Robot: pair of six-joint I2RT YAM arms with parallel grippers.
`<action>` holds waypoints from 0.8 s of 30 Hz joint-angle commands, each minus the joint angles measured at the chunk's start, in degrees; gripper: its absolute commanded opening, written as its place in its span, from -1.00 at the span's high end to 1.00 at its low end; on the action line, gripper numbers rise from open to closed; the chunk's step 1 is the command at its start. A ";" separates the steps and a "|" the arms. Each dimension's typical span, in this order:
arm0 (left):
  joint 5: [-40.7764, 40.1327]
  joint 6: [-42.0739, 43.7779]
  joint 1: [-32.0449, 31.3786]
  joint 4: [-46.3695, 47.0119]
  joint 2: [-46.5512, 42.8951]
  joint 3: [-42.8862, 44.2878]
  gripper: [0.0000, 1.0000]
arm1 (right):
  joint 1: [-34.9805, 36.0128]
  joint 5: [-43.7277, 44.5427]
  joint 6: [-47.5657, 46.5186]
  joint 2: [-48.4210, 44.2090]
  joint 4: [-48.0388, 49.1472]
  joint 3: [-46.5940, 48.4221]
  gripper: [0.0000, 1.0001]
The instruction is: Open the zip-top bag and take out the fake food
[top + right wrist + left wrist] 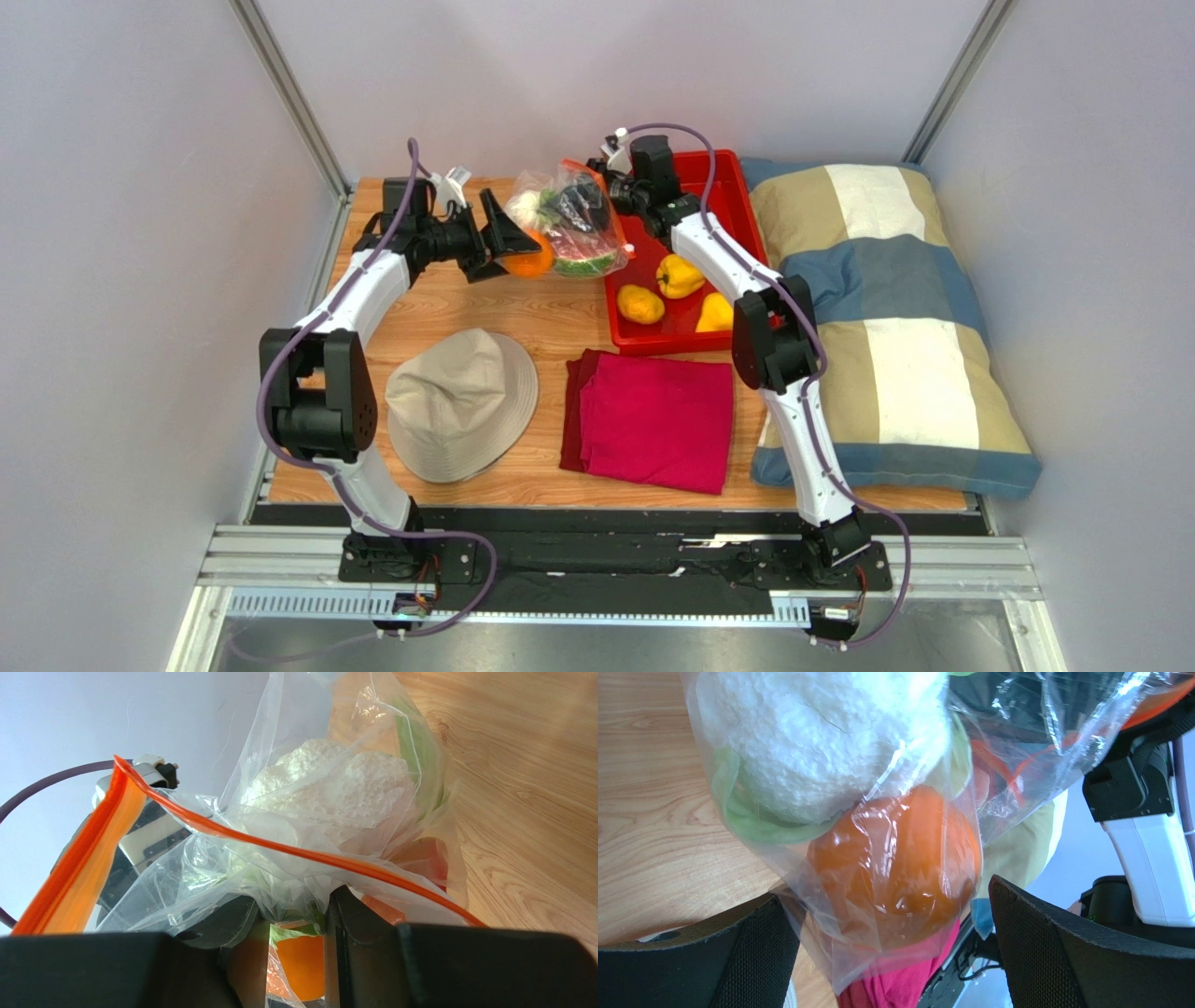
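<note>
The zip-top bag [568,210] hangs tilted over the far part of the table, left of the red tray. My right gripper [606,189] is shut on bunched plastic near the bag's mouth [298,913]. The orange-red zip strip [91,854] is parted. Inside lie the white cauliflower [337,791], the orange [896,861] and a red and green piece [589,261]. My left gripper [508,241] is open. Its fingers [1081,952] stand wide on either side of the bag's lower end with the orange, apart from it. A yellow bell pepper [679,276] and two yellow fruits [640,304] lie in the tray.
The red tray [730,175] stands at the far right of the table. A checked pillow [898,322] lies along the right side. A beige hat [460,403] and a folded red cloth [652,417] lie near the front edge.
</note>
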 commanded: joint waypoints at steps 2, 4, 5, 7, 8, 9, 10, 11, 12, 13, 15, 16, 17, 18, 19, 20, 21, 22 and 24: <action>0.60 0.45 -0.40 1.59 1.34 1.84 -0.98 | 2.19 2.30 3.86 -2.93 5.77 0.13 1.00; -1.07 2.56 -0.32 -1.58 2.14 3.33 -0.77 | 2.63 2.65 4.04 -3.89 5.95 -0.92 1.00; -1.34 3.09 -0.14 -2.19 2.31 3.69 -0.62 | 2.54 2.65 3.95 -4.33 6.04 -1.54 1.00; -3.70 5.63 0.47 -5.00 2.93 5.09 0.08 | 2.37 2.48 2.82 -5.38 5.34 -3.03 1.00; -5.71 7.04 0.74 -9.45 3.37 5.88 0.38 | 2.19 1.69 2.37 -5.65 5.07 -3.39 1.00; -9.13 8.36 1.44 -11.93 3.72 6.76 0.81 | 1.93 1.07 2.02 -5.74 4.81 -3.65 1.00; -10.38 10.81 1.88 -13.78 4.16 8.34 0.90 | 1.32 0.46 0.80 -5.74 3.07 -3.74 1.00; -11.00 11.70 2.32 -16.59 5.03 8.96 1.00 | 1.05 -0.85 0.18 -5.92 2.35 -3.91 1.00; -12.40 12.41 3.02 -17.57 5.47 9.49 1.00 | 0.87 -1.47 -0.70 -6.09 2.00 -4.18 1.00; -12.68 13.11 3.03 -18.02 5.83 9.93 1.00 | 0.52 -2.09 -1.93 -6.18 -0.01 -4.09 1.00; -11.02 13.03 5.48 -17.32 6.62 10.11 1.00 | 0.26 -1.66 -6.23 -7.14 -2.91 -4.70 1.00; -10.66 13.03 5.57 -16.97 6.88 10.37 1.00 | 0.17 -1.40 -6.94 -7.50 -3.28 -5.40 1.00; -10.83 13.20 5.66 -16.88 7.06 10.55 1.00 | 0.17 -1.74 -6.60 -7.67 -2.93 -6.28 1.00; -11.62 13.47 5.66 -16.79 7.15 10.81 1.00 | 0.08 -2.35 -6.42 -7.15 -2.49 -6.03 1.00; -12.32 13.99 5.66 -16.88 7.24 11.16 1.00 | 0.17 -2.97 -6.42 -6.80 -2.84 -5.33 1.00; -13.11 14.43 5.58 -17.84 7.76 11.60 1.00 | 0.08 -3.41 -6.86 -6.36 -3.71 -4.63 1.00; -15.03 14.96 5.75 -18.45 8.03 11.95 1.00 | -0.01 -3.24 -9.30 -6.01 -5.02 -3.05 1.00; -16.27 16.18 5.84 -19.50 8.55 13.26 1.00 | -0.09 -2.98 -10.97 -5.92 -8.34 -2.34 1.00; -20.91 16.89 6.27 -22.67 10.22 14.59 1.00 | -0.53 -3.32 -12.31 -5.74 -9.69 -1.46 1.00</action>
